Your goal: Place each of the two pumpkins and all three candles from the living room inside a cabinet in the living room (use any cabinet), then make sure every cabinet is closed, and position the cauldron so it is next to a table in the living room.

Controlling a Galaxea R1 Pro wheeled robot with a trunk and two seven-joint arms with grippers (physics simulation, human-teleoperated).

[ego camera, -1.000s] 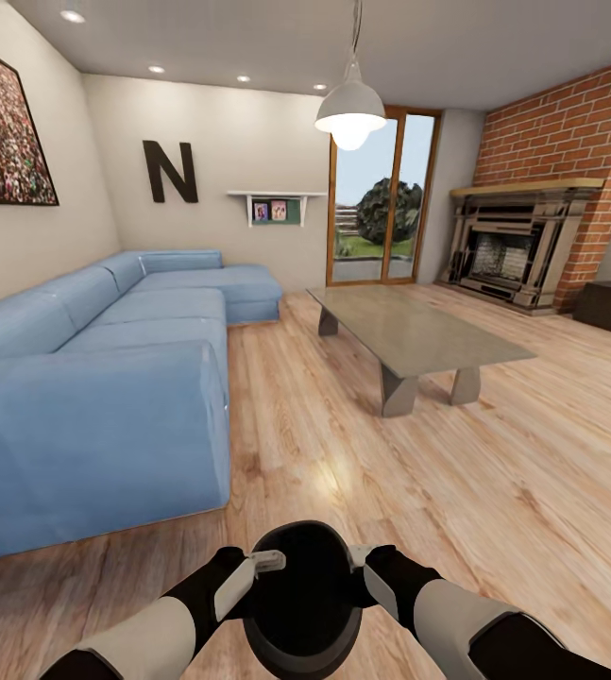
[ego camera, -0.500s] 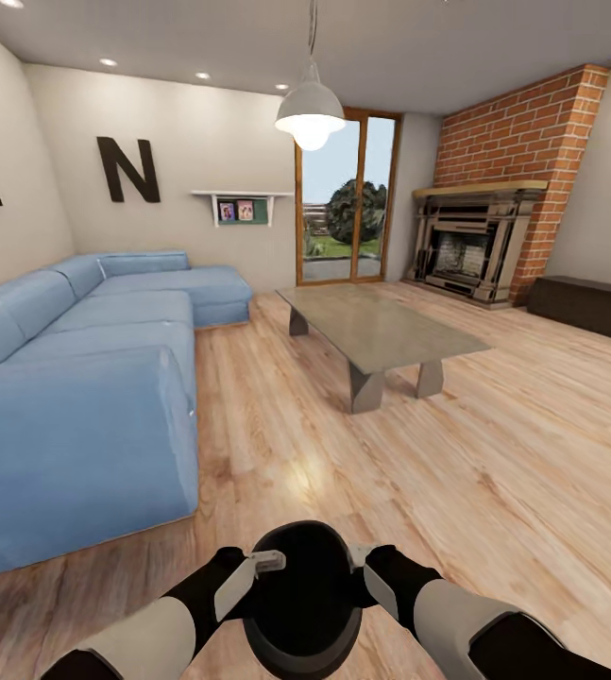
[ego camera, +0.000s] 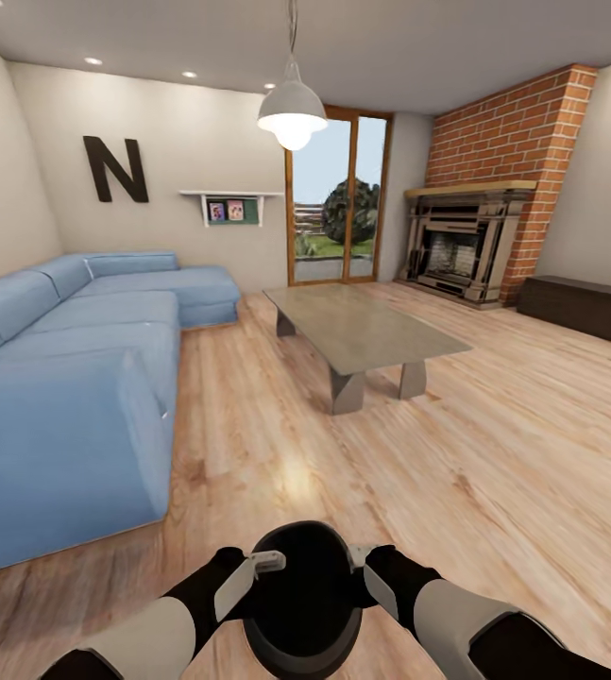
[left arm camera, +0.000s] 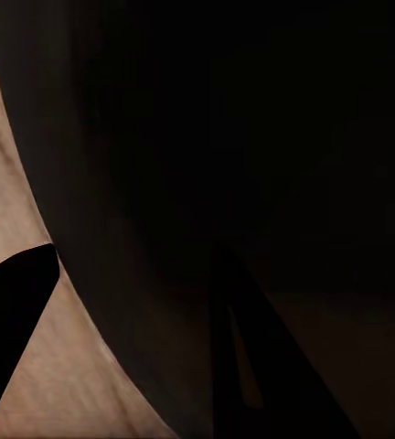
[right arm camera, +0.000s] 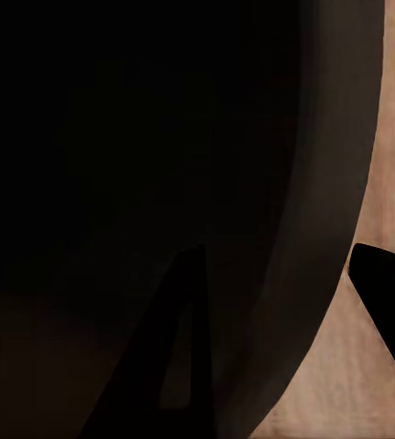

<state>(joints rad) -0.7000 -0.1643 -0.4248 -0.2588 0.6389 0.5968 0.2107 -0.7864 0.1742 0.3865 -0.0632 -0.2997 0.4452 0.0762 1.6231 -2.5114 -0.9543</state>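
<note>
The black cauldron [ego camera: 305,595] hangs just in front of my trunk, over the wood floor, mouth up. My left gripper [ego camera: 265,563] is shut on its left rim and my right gripper [ego camera: 357,557] on its right rim. In the left wrist view the cauldron wall [left arm camera: 207,137] runs between the two fingers, and the right wrist view shows the same wall [right arm camera: 161,119] between that gripper's fingers. The grey low table [ego camera: 362,326] stands ahead in mid-room. The dark-brown cabinet [ego camera: 584,307] sits along the right wall, its fronts closed. Pumpkins and candles are out of view.
A blue corner sofa [ego camera: 69,378] takes up the left side. A brick fireplace [ego camera: 461,246] is in the far right corner, beside a glass door [ego camera: 333,203]. A pendant lamp [ego camera: 292,113] hangs over the table. Open wood floor [ego camera: 494,472] lies between me, the table and the cabinet.
The whole room has slid leftward in the head view, so the camera has turned right; more of the cabinet shows. Both grippers hold the cauldron as before.
</note>
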